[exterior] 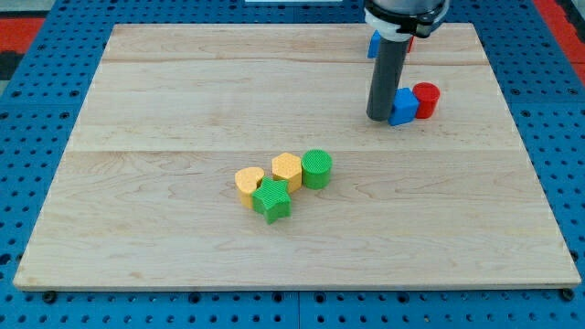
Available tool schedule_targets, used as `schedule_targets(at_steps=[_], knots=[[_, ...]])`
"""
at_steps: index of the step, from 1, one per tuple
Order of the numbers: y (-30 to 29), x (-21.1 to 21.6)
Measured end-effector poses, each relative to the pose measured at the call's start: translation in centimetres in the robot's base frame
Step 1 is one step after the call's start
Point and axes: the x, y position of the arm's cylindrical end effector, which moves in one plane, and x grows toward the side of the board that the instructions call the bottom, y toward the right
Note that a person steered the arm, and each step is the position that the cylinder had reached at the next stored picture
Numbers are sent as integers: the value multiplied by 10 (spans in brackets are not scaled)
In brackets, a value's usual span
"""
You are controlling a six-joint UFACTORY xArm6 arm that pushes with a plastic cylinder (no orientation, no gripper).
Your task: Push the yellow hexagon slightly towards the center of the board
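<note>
Cluster near the surface's middle, my tip far off toward its top right corner.

The yellow ribbed plastic hexagon block [287, 169] lies down-left of my tip [379, 118], well apart; no claw here, nothing held, just a bare rod beside the blue block [403, 106].

Seven blocks showed on the board [183, 91]. Two were yellow: a hexagon [286, 169] and a heart [249, 184], both near the middle. Two were green: a cylinder [316, 168] right of the hexagon and a star [272, 201] nearer the view's bottom. Two were blue: one block [403, 106] at the far right beside the rod, and another [374, 44] farther off, mostly hidden behind the arm, its shape not clear. Red counted one cylinder [426, 100], touching the blue block's right side, plus a sliver of red by the arm's right that could not be counted. There was one rod with one tip [379, 118].
</note>
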Motion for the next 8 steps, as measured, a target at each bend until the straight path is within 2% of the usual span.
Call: schedule_targets(at_steps=[1,2,4,5,6,7,8], knots=[[-23,20],[-73,38],[-232,43],[-288,99],[-288,165],[-262,191],[-226,186]])
